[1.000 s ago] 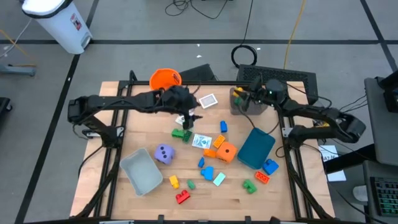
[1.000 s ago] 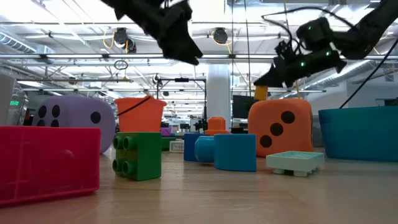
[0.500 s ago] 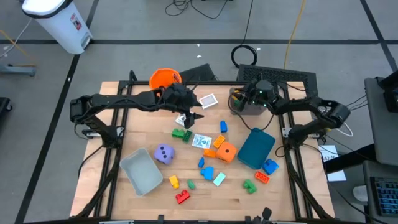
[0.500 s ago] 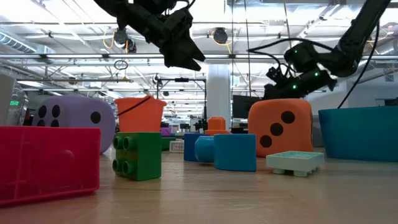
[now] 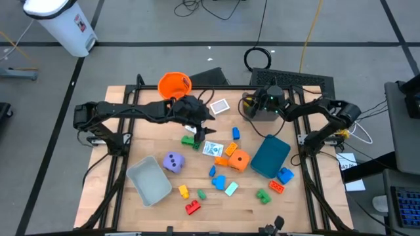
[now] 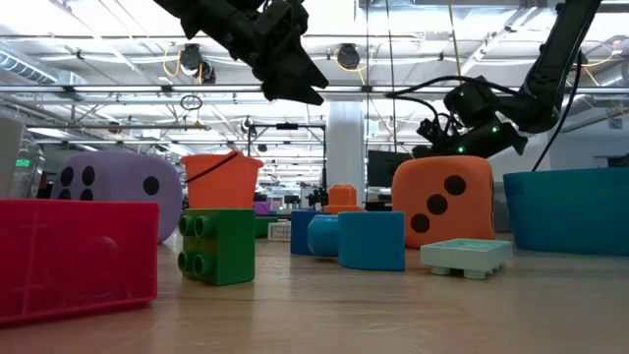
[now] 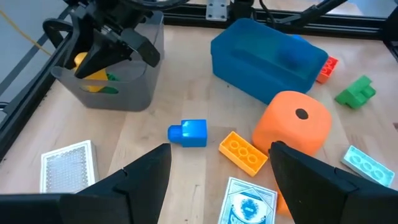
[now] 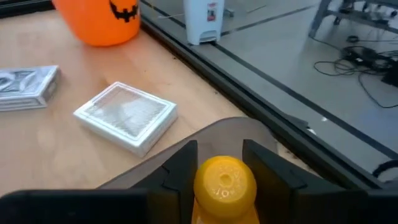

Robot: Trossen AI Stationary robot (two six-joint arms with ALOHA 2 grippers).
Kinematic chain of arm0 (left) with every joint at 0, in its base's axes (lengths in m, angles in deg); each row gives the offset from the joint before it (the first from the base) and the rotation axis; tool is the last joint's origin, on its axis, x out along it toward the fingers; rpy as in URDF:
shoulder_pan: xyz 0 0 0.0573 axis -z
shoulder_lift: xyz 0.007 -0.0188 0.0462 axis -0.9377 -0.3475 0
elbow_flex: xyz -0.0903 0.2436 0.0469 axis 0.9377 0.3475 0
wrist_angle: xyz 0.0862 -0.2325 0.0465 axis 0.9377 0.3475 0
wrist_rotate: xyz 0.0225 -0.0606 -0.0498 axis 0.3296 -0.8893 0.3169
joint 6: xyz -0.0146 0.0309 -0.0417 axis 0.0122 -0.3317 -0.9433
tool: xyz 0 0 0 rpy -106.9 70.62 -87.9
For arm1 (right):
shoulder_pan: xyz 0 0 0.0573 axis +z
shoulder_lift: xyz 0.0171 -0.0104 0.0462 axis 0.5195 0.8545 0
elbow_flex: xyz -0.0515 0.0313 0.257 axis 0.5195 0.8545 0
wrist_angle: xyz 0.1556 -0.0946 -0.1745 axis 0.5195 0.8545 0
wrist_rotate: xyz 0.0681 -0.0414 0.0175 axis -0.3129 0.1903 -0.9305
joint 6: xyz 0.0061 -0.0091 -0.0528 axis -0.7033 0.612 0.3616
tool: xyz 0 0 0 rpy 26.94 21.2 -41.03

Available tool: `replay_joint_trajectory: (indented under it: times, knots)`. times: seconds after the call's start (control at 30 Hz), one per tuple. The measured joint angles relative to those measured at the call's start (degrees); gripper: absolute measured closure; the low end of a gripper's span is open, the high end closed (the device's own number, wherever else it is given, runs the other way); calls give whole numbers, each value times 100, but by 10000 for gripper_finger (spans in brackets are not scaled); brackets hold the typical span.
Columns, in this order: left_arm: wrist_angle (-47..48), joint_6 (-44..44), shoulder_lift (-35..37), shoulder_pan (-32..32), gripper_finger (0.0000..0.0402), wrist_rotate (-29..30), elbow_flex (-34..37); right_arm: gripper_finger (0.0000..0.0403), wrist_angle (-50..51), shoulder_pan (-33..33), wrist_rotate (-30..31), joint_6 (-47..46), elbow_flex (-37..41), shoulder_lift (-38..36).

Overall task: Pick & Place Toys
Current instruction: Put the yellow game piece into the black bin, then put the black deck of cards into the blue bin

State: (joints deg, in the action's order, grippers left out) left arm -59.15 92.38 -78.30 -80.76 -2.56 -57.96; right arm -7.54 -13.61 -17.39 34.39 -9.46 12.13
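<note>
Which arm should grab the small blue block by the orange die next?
Left. Its open, empty gripper hovers near the blue block. The right gripper is over the grey bin, holding a yellow toy.

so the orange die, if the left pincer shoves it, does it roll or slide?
Likely slides or tips one face at a time: the orange die sits flat on the table, though its rounded corners could let it tumble. It looks wide beside the open left pincer, so a shove seems easier than a pinch.

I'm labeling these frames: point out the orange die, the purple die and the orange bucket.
orange die [image 5: 240, 159]: high view, top face.
purple die [image 5: 173, 162]: high view, dotted top face.
orange bucket [image 5: 172, 83]: high view, inside of the bucket.
</note>
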Motion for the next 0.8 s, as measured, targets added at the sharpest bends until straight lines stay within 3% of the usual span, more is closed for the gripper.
replay_joint_trajectory:
  times: [0.17, 0.37, 0.5, 0.63, 0.8]
  knots:
    - [0, 13, 0, -2, 124, 13, 0, 234, 3, -2, 123, 19, -2, 0]
    - [158, 337, 0, -7, 124, 268, -2, 227, -81, 2, 24, 137, -1, -207]
    - [494, 468, 0, -125, 124, 381, -2, 233, -109, 2, -388, 87, 0, -719]
    - [1048, 308, 1, -332, 124, 65, 28, 237, -72, 75, -1143, -516, 0, -1334]
    - [43, -125, 4, -435, 124, -287, 817, 237, -94, 666, -1886, -1135, 0, -1750]
